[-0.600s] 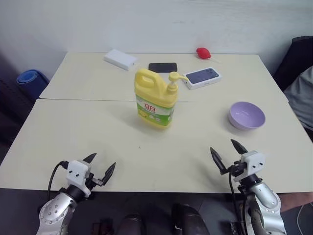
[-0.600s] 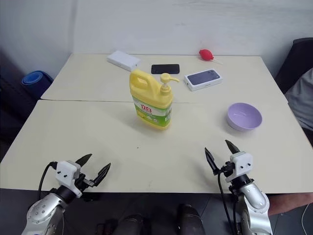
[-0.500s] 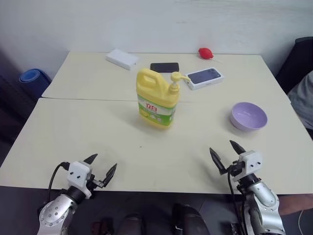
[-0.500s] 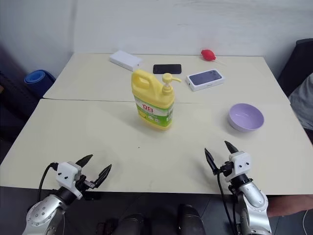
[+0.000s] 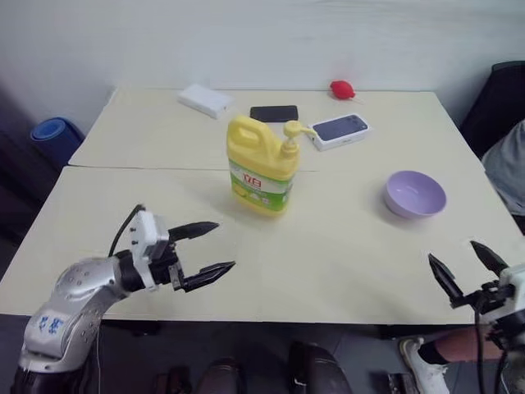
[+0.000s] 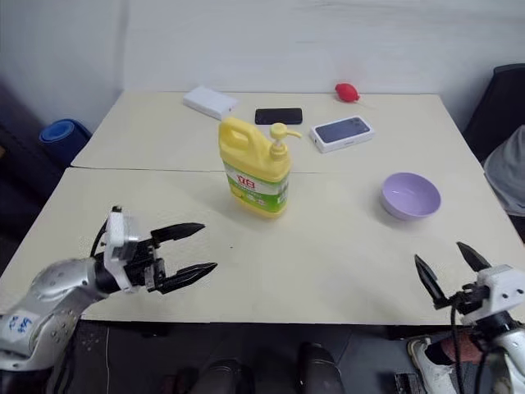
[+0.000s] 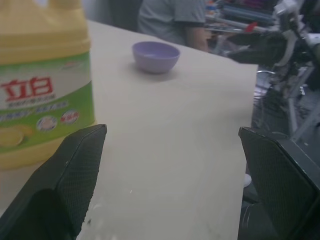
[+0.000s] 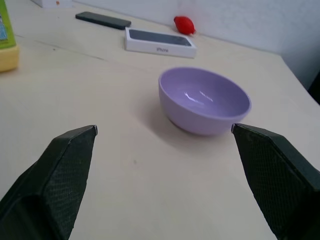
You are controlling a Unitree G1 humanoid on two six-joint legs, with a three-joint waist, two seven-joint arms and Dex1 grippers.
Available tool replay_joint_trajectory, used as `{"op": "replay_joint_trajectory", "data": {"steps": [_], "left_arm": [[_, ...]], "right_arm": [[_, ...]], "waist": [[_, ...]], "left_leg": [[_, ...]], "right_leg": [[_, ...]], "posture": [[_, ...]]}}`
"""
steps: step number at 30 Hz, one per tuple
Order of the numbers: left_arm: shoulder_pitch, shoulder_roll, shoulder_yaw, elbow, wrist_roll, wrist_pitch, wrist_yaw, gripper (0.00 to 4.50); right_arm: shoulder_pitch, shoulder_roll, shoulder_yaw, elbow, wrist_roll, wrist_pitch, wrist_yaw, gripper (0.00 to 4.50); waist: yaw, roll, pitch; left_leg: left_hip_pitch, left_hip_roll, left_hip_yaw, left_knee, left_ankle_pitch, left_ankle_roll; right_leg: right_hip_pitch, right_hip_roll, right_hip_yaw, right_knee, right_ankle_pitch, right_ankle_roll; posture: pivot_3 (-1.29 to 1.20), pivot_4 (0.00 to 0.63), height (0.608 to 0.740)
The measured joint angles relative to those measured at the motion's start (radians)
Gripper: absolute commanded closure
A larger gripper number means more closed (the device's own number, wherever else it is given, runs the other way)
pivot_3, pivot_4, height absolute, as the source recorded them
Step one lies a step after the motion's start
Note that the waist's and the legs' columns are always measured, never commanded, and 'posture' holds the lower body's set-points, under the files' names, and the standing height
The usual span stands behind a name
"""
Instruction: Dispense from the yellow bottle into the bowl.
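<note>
The yellow bottle stands mid-table, the bowl well apart to its right. Left gripper and right gripper both gape, empty. Pumping now would likely spill soap on the table, since the spout sits far from the bowl.

Head stereo downward; wrist views level

The left gripper is held level over the near part of the surface, fingers spread wide and empty. The right gripper is raised at the near right edge, fingers likewise parted, nothing held.
</note>
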Motion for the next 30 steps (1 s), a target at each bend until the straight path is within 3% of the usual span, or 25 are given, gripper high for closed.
{"op": "replay_joint_trajectory", "data": {"steps": [2, 8, 15, 19, 27, 30], "left_arm": [[-0.064, -0.015, -0.022, 0.033, -0.022, 0.028, -0.014, 0.01], [-0.2, -0.086, -0.043, 0.122, -0.057, 0.074, -0.014, 0.01], [-0.237, -0.138, -0.076, 0.168, -0.037, 0.071, -0.008, 0.01], [-0.213, -0.148, -0.076, 0.138, -0.035, 0.072, 0.007, 0.01], [-0.153, -0.162, -0.028, 0.094, -0.05, 0.094, 0.106, 0.01], [-0.153, -0.163, -0.019, 0.083, -0.058, 0.101, 0.121, 0.0]], "right_arm": [[-0.055, -0.037, 0.015, 0.049, 0.0, 0.037, 0.038, 0.0], [-0.526, -0.223, 0.136, 0.224, -0.023, 0.269, 0.105, 0.0], [-0.843, -0.223, 0.341, 0.577, -0.201, 0.362, 0.133, 0.0], [-0.937, -0.221, 0.393, 0.688, -0.262, 0.402, 0.155, 0.0], [-0.97, -0.183, 0.406, 0.832, -0.327, 0.318, 0.162, 0.0], [-0.995, -0.17, 0.406, 0.89, -0.344, 0.303, 0.164, 0.58]], "waist": [[-0.006, 0.0, 0.0], [-0.022, 0.001, 0.001], [0.005, 0.001, 0.001], [0.003, 0.001, 0.001], [0.001, 0.001, 0.001], [0.0, 0.001, 0.001]], "left_leg": [[0.002, 0.0, 0.004, 0.0, 0.0, 0.0], [0.006, 0.001, 0.005, -0.002, 0.002, -0.002], [-0.007, -0.004, 0.003, 0.002, 0.004, 0.0], [-0.006, -0.004, 0.001, 0.002, 0.005, 0.001], [-0.005, -0.004, 0.001, 0.002, 0.005, 0.001], [-0.005, -0.004, 0.001, 0.002, 0.005, 0.001]], "right_leg": [[0.0, 0.001, 0.004, 0.001, 0.0, 0.0], [0.0, 0.002, 0.006, 0.003, 0.0, -0.001], [-0.009, 0.002, 0.002, 0.007, 0.001, 0.002], [-0.005, 0.001, 0.001, 0.004, 0.002, 0.004], [-0.004, 0.001, 0.001, 0.003, 0.002, 0.004], [-0.004, 0.001, 0.001, 0.003, 0.002, 0.004]], "posture": [[0.0, 0.15, 0.74], [0.0, 0.15, 0.74], [0.0, 0.15, 0.74], [0.0, 0.15, 0.74], [0.0, 0.15, 0.74], [0.0, 0.15, 0.74]]}}
